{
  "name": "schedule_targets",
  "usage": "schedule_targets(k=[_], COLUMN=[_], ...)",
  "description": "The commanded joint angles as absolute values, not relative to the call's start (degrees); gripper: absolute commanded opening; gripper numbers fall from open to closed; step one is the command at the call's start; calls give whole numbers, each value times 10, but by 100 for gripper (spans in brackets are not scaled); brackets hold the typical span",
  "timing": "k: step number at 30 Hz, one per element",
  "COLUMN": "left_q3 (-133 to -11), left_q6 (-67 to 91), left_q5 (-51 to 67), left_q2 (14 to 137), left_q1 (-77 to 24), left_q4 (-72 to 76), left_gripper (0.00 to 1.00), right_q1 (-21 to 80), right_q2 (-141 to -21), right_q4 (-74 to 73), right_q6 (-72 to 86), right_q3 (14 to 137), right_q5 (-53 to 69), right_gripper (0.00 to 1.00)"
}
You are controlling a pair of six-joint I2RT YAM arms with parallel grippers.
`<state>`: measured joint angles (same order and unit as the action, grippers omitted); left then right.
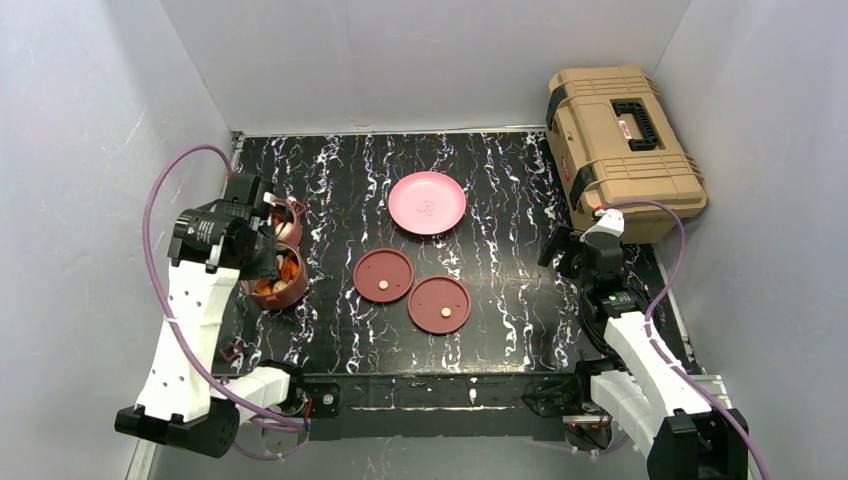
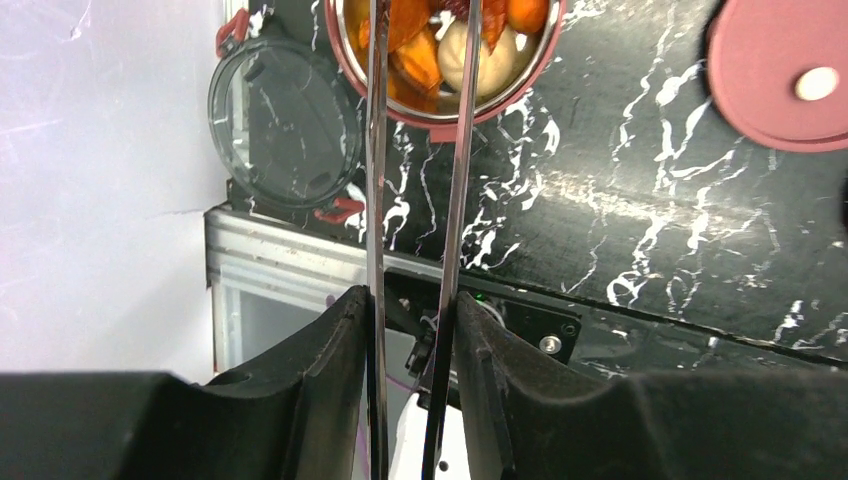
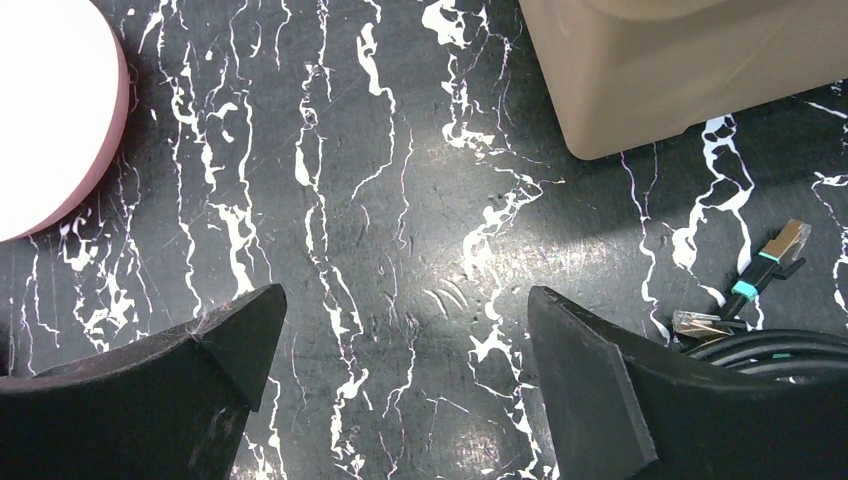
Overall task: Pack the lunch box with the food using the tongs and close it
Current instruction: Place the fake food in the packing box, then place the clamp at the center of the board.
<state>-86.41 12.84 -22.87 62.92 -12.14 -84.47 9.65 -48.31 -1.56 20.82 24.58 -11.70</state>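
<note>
My left gripper [image 2: 412, 295] is shut on the tongs [image 2: 377, 200], one thin arm against each finger. The tongs' tips reach into a maroon lunch box bowl [image 2: 510, 98] that holds food: orange-red chunks [image 2: 415, 60] and a pale round piece [image 2: 478, 62]. In the top view the left gripper [image 1: 255, 245] hovers over the near bowl [image 1: 284, 292], with a second bowl [image 1: 294, 222] just behind it. Two flat maroon lids [image 1: 383, 275] [image 1: 439, 304] lie mid-table. My right gripper [image 3: 405, 300] stands open above bare table, holding nothing.
A dark see-through round lid with red clips [image 2: 283, 140] lies by the table's front-left edge. The pink plate [image 1: 427, 202] sits at the back centre. The tan toolbox [image 1: 620, 150] fills the back right corner. Loose cable ends [image 3: 760, 280] lie beside the right gripper.
</note>
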Motion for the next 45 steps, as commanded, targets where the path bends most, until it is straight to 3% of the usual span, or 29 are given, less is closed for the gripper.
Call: schedule_targets(k=[1, 12, 31, 45], left_q3=[-915, -930, -911, -927], left_q6=[110, 116, 119, 94], left_q5=[-189, -47, -67, -49], left_q2=[629, 688, 897, 1029], left_q1=[-120, -127, -179, -161], left_q4=[-837, -735, -476, -431], left_gripper=[33, 33, 34, 35], right_q1=[96, 96, 96, 96], right_q2=[-463, -429, -419, -422], right_q4=[1, -19, -20, -20], right_q6=[207, 201, 203, 206], right_q3=[255, 256, 252, 251], right_q5=[-130, -142, -141, -141], right_gripper=[100, 100, 100, 100])
